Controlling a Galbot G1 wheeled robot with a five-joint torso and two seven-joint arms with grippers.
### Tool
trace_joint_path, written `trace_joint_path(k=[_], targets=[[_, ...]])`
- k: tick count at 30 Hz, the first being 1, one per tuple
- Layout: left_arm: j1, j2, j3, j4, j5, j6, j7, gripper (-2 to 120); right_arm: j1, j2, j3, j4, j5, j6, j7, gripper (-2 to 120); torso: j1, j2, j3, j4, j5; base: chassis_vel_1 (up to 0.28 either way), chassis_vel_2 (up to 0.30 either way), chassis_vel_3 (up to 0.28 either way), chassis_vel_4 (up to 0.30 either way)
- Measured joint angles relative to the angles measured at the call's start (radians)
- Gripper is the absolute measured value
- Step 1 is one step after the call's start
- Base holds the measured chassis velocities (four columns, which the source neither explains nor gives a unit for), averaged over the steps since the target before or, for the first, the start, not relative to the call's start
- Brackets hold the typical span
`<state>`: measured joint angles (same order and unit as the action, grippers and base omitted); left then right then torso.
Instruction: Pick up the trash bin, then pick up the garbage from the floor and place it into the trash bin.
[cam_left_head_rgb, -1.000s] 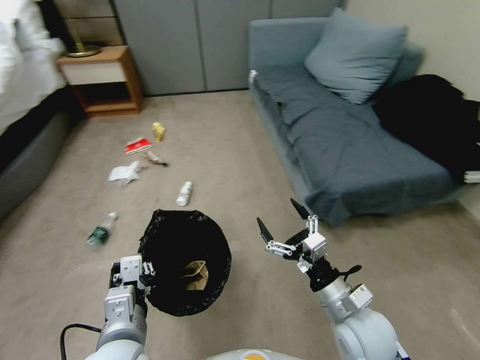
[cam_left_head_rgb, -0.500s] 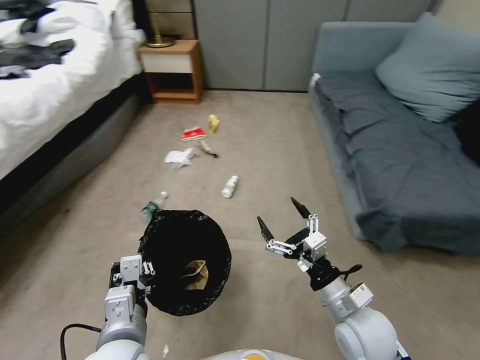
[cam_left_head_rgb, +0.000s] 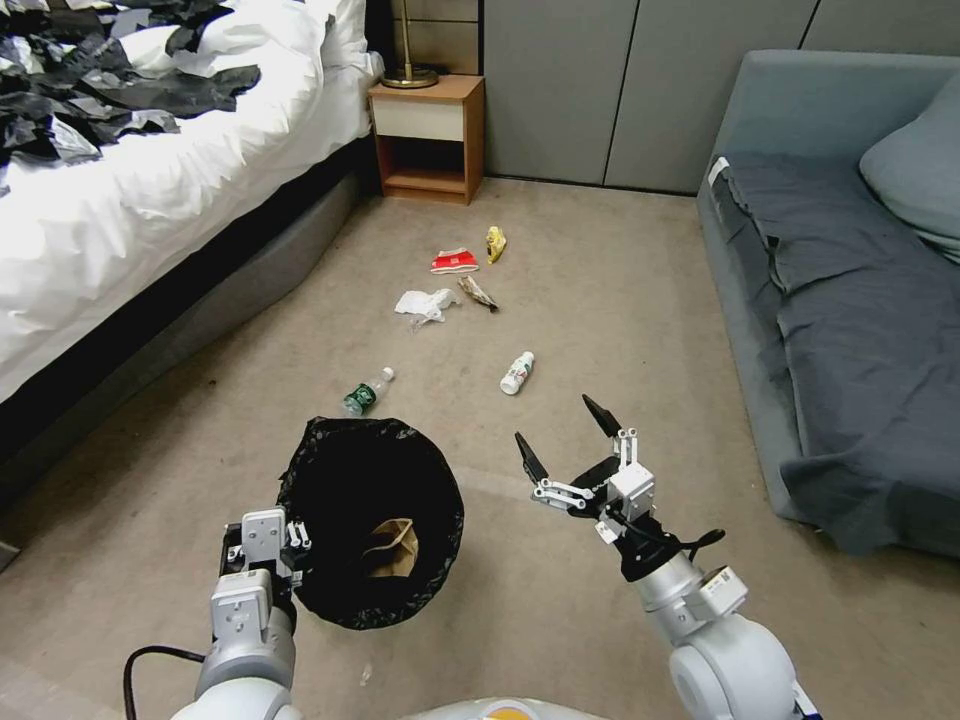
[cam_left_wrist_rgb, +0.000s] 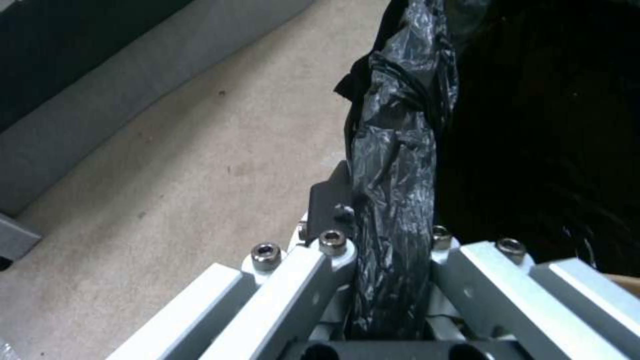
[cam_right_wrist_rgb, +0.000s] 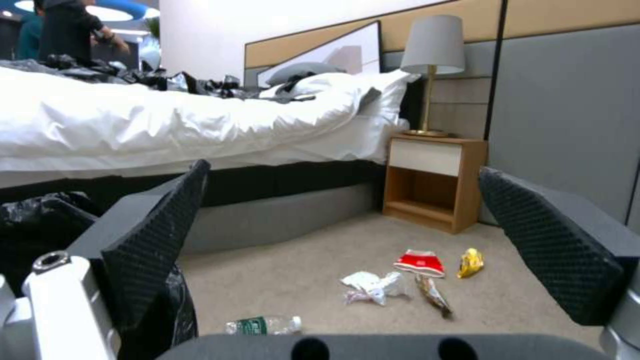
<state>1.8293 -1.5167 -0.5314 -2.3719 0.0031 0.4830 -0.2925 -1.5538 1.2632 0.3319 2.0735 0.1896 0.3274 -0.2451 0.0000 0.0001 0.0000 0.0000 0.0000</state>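
The left gripper (cam_left_head_rgb: 290, 545) is clamped on the rim of the trash bin (cam_left_head_rgb: 330, 600), holding it up above the beige carpet (cam_left_head_rgb: 600, 300) in front of the robot. In the left wrist view the left gripper's 2 fingers (cam_left_wrist_rgb: 331, 200) pinch the folded black bag (cam_left_wrist_rgb: 393, 165) at the rim. A brown paper bag (cam_left_head_rgb: 392, 548) lies inside the bin.

The right gripper (cam_left_head_rgb: 565, 438) hangs in the air just right of the bin, its jaws spread wide with nothing between them. In the right wrist view its dark, textured pads (cam_right_wrist_rgb: 157, 240) frame the litter ahead.

The rest of the garbage lies on the carpet beyond the bin. A green-labelled clear bottle (cam_left_head_rgb: 367, 391) lies on its side just past the bin's far rim. A small white bottle (cam_left_head_rgb: 516, 373) lies to its right, ahead of the right gripper. Farther off, close together, are a white tissue (cam_left_head_rgb: 425, 303), a dark wrapper (cam_left_head_rgb: 478, 293), a red-and-white packet (cam_left_head_rgb: 455, 262) and a yellow wrapper (cam_left_head_rgb: 495, 243).

A bed (cam_left_head_rgb: 150, 180) with white bedding stands on the left, with black plastic sheets (cam_left_head_rgb: 90, 90) spread on top. A wooden nightstand (cam_left_head_rgb: 428, 140) stands at the far wall, and a grey sofa (cam_left_head_rgb: 850, 300) on the right.
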Motion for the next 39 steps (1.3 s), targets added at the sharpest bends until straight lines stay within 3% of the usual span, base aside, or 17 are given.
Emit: trace_joint_path(k=[20, 39], targets=[[0.002, 0.001, 0.000, -0.001, 0.002, 0.000, 0.001, 3, -0.002, 0.007, 0.002, 0.001, -0.004, 0.006, 0.006, 97, 0.000, 0.000, 0.000, 0.0001, 0.0000, -0.004, 0.005, 0.007, -0.005], [0.000, 0.001, -0.002, -0.002, 0.004, 0.005, 0.001, 3, 0.005, 0.006, 0.007, -0.004, 0.004, 0.010, 0.007, 96, 0.000, 0.000, 0.000, 0.0000, 0.0004, -0.178, 0.176, 0.176, -0.177]])
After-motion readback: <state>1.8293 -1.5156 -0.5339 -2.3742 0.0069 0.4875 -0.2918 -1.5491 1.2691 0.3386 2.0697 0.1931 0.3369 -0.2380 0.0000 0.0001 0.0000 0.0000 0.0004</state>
